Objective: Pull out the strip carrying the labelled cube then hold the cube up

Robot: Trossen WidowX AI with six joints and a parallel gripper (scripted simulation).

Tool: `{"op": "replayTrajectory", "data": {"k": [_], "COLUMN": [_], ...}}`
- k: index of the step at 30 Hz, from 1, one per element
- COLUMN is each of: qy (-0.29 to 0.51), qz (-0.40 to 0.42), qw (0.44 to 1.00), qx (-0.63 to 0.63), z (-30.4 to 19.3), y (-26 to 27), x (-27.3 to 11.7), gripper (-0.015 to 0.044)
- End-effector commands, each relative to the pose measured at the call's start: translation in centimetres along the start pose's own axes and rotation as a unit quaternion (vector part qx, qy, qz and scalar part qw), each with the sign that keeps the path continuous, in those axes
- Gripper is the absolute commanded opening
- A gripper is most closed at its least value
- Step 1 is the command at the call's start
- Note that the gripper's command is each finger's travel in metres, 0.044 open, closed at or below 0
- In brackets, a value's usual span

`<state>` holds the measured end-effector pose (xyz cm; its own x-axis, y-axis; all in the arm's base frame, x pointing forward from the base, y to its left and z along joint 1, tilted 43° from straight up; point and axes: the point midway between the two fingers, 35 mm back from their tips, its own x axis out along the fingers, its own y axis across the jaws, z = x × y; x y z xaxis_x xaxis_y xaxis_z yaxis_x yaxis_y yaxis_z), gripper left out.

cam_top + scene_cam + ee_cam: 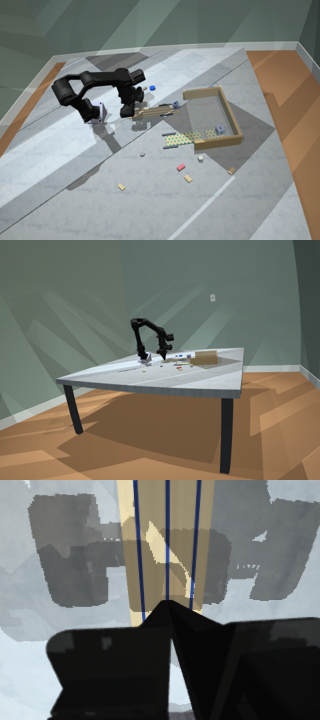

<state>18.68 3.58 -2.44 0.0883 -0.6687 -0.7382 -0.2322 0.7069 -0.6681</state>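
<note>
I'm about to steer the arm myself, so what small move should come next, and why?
Probably lift the shut pincer off the striped strip: its labelled cube already sits outside the walled frame.

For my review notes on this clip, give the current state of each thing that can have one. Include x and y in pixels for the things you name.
Claw [128,116] [164,359] [166,605]: shut, fingertips at the striped strip.
Striped strip [155,111] [152,510]: in one piece, between its dark rails, cube on its far end.
Cube on striped strip [175,105] [188,356]: upright, outside the walls.
Dotted strip [180,138]: split by a gap.
Cube on dotted strip [220,130]: upright, inside the walls.
</note>
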Motion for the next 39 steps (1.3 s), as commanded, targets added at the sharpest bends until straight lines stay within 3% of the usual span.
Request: {"op": "replayTrajectory", "data": {"k": [1,24,29,33,39], "qy": [0.013,0.013,0.012,0.013,0.012], "qz": [-0.001,-0.001,0.0,0.0,0.0], "qw": [1.0,1.0,1.0,1.0,1.0], "qx": [-0.003,-0.003,-0.003,-0.003,0.014], "z": [-0.8,-0.8,0.1,0.1,2.8], "y": [-0.1,-0.1,0.0,0.0,0.0], "x": [0.4,0.4,-3.9,-4.2,-3.9], "gripper": [0.0,0.0,0.0,0.0,0.0157]}}
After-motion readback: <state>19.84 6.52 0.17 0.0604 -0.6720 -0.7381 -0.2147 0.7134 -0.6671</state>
